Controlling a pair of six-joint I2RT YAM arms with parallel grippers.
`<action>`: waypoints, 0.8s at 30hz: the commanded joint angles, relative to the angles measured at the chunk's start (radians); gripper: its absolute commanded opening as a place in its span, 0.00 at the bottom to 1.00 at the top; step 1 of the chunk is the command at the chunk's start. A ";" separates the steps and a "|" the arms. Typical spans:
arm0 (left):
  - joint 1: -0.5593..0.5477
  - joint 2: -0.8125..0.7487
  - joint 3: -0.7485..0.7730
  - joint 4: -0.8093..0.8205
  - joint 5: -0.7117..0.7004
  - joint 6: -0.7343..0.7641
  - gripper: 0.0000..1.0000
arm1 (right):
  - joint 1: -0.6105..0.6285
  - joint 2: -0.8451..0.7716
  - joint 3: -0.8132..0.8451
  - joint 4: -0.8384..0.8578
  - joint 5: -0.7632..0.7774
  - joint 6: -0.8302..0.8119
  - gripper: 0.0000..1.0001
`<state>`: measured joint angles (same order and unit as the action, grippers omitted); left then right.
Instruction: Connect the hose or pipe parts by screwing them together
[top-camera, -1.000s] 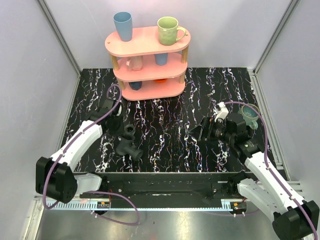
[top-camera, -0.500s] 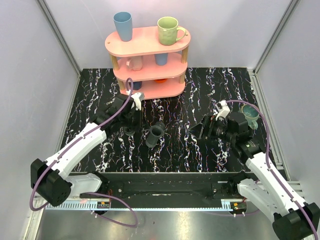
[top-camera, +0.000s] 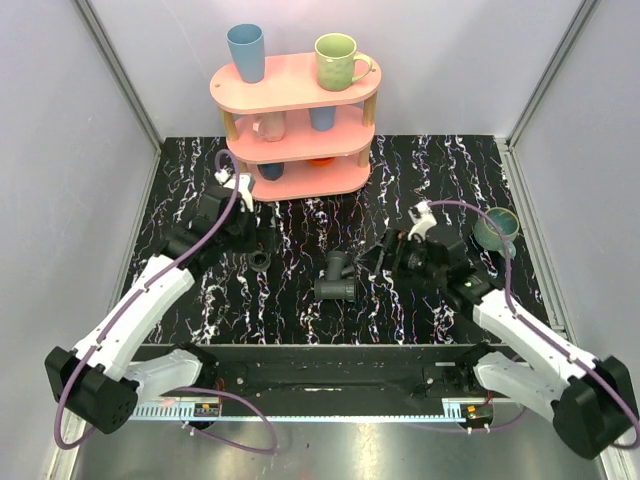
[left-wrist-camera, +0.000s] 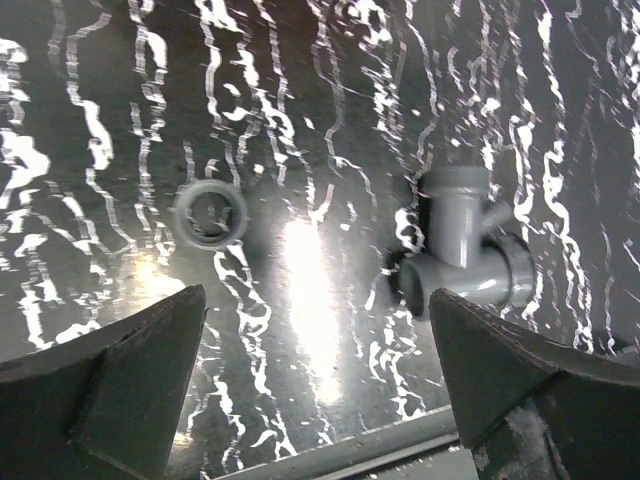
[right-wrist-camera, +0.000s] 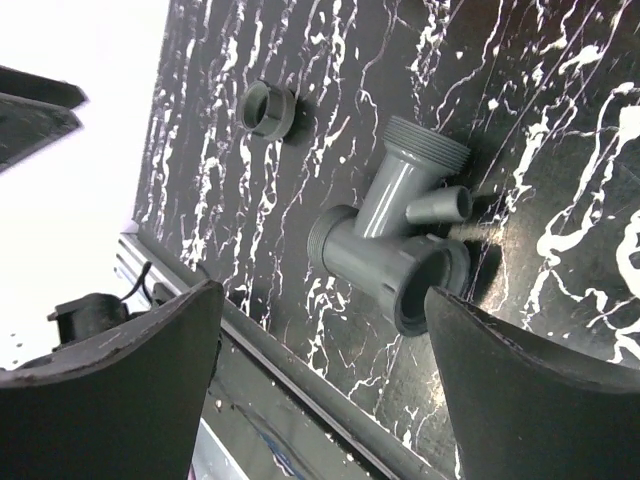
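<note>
Now both arms reach forward over the table; the left gripper and right gripper gape wide, empty. The T-shaped pipe fitting lies between them, the ring fitting nearer the left.

The counter is black with white veining. The pipe fitting and loose ring are dark grey. The shelf is pink.

Lit brightly, evenly from above. Glares white off the glossy black white-veined bench in the left wrist view. Blown out upper left in the right wrist view; blurred at the dark fingers.
</note>
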<state>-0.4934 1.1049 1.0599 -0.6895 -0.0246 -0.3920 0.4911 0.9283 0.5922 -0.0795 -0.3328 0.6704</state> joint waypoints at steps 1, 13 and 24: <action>0.052 -0.046 -0.006 -0.011 -0.084 0.073 0.99 | 0.104 0.095 0.030 0.106 0.231 0.087 0.93; 0.052 -0.200 -0.173 0.045 -0.136 0.094 0.99 | 0.153 0.510 0.460 -0.290 0.268 -0.408 0.93; 0.039 -0.332 -0.196 0.067 -0.169 0.099 0.99 | 0.162 0.806 0.796 -0.495 0.376 -0.718 0.91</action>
<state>-0.4454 0.7879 0.8730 -0.6769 -0.1608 -0.3027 0.6437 1.6508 1.2034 -0.4576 -0.0513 0.0257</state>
